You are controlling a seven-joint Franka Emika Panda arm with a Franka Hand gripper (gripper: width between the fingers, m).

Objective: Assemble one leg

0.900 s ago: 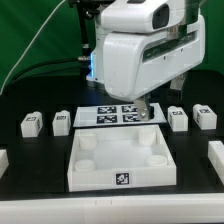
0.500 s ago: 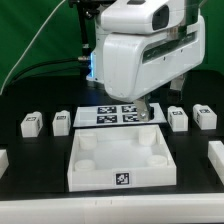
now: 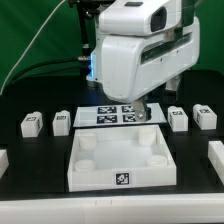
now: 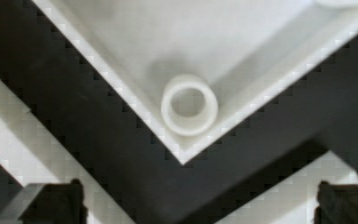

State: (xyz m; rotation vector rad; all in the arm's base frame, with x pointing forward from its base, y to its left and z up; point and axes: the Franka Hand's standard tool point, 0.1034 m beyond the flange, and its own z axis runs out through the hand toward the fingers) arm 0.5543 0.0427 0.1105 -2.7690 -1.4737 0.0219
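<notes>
Four legs, small white blocks with marker tags, stand in a row on the black table: two at the exterior view's left [image 3: 31,124] [image 3: 61,121] and two at its right [image 3: 177,117] [image 3: 204,117]. The large white rimmed tray part [image 3: 90,176] lies in front of them. My gripper [image 3: 146,113] hangs over the tray's front corner at the exterior view's right, apart from every leg. In the wrist view the gripper [image 4: 197,205] is open and empty, its dark fingertips [image 4: 51,205] wide apart above the tray corner and its round socket [image 4: 188,105]. No leg shows in the wrist view.
The marker board [image 3: 112,115] lies behind the tray, partly hidden by my arm. White parts lie at the table's edges at the exterior view's left [image 3: 3,158] and right [image 3: 215,155]. A green backdrop stands behind.
</notes>
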